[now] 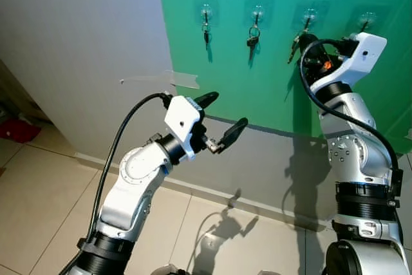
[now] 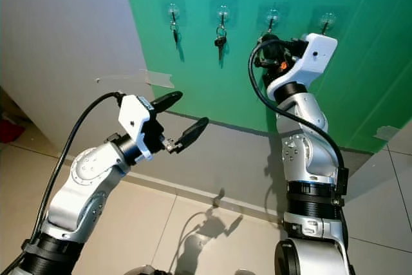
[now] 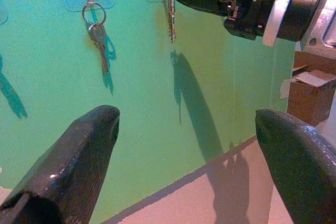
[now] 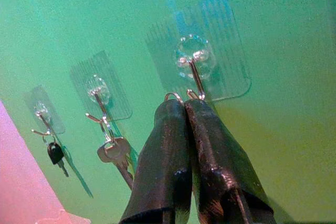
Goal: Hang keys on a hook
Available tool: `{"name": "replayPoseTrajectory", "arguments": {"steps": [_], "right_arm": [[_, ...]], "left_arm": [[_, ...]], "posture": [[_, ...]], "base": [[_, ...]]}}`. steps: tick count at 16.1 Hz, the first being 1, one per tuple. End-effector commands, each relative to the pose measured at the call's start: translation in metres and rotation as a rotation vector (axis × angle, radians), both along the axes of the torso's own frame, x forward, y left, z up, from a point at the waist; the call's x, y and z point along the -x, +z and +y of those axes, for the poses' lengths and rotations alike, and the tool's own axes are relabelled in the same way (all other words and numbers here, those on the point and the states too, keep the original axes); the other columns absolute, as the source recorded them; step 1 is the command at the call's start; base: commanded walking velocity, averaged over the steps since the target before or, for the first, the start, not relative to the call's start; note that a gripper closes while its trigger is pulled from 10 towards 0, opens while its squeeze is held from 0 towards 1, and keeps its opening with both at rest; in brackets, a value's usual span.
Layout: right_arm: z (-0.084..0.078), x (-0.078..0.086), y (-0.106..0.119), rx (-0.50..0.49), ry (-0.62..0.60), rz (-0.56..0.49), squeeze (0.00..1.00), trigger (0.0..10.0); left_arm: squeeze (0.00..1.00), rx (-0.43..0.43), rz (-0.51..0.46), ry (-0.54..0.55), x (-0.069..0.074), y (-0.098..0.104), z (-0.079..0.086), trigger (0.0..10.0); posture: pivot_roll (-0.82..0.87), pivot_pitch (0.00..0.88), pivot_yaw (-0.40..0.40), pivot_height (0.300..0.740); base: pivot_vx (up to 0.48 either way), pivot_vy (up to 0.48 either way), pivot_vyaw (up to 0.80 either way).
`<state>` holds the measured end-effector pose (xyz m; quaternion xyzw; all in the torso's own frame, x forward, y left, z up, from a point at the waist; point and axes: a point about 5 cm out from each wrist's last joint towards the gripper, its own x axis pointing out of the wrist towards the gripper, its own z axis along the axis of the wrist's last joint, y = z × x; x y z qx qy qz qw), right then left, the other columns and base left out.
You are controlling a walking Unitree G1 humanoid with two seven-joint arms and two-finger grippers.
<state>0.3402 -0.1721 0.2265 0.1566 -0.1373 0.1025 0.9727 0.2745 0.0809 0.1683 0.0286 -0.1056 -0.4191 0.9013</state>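
Filling the upper right of the head views: a green wall (image 1: 270, 88), with a grey wall (image 1: 77, 43) to its left. Lower left of centre, the left gripper (image 1: 225, 111), spread wide, holding nothing, pointed at the green wall and well apart from it. Upper right, the right gripper (image 4: 184, 106), raised to the row of hooks (image 1: 257, 11), fingers pressed tight together with a thin wire ring (image 4: 174, 97) peeping out at their tips, so apparently pinching the keys (image 1: 294, 48) by that ring right at the third hook (image 4: 193, 56). Cannot tell whether the ring already sits over the hook's wire or only touches it. Counting along the top of the frame from left to right: four clear stick-on hooks, three bunches of keys, two grippers. First bunch (image 1: 206, 32) and second bunch (image 1: 253, 38) hanging free; third bunch dangling just below the right gripper; fourth hook (image 1: 367, 18) bare. Probably light, hard and stiff metal, smooth enough to slip, free to swing and twist below the ring. Best taken by the ring itself, not the blades, leaving enough of the loop open to slide over the hook's upturned tip.
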Motion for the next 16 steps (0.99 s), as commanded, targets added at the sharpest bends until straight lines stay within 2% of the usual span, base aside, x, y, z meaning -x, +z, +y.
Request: {"name": "replayPoseTrajectory", "arguments": {"steps": [1,8,11,16], "right_arm": [[0.002,0.000,0.009,-0.018,0.009,-0.036,0.00,10.0],[0.005,-0.007,0.006,-0.081,-0.022,-0.001,0.00,10.0],[-0.002,-0.010,0.007,-0.124,-0.079,0.008,0.00,10.0],[-0.009,-0.012,0.003,-0.122,-0.124,0.051,0.00,10.0]], "left_arm": [[0.00,-0.015,0.001,-0.008,0.001,-0.001,-0.002,10.0],[0.00,-0.011,0.007,-0.013,0.004,-0.003,-0.001,10.0],[0.00,-0.010,0.007,-0.015,0.005,-0.003,-0.001,10.0],[0.00,-0.012,0.005,-0.018,0.004,-0.002,-0.002,10.0]], "posture": [[-0.11,0.018,0.076,0.740],[-0.11,0.007,0.071,0.740],[-0.11,0.003,0.072,0.740],[-0.11,0.008,0.076,0.740]], "base": [[0.000,0.000,0.00],[0.000,0.000,0.00],[0.000,0.000,0.00],[0.000,0.000,0.00]]}}
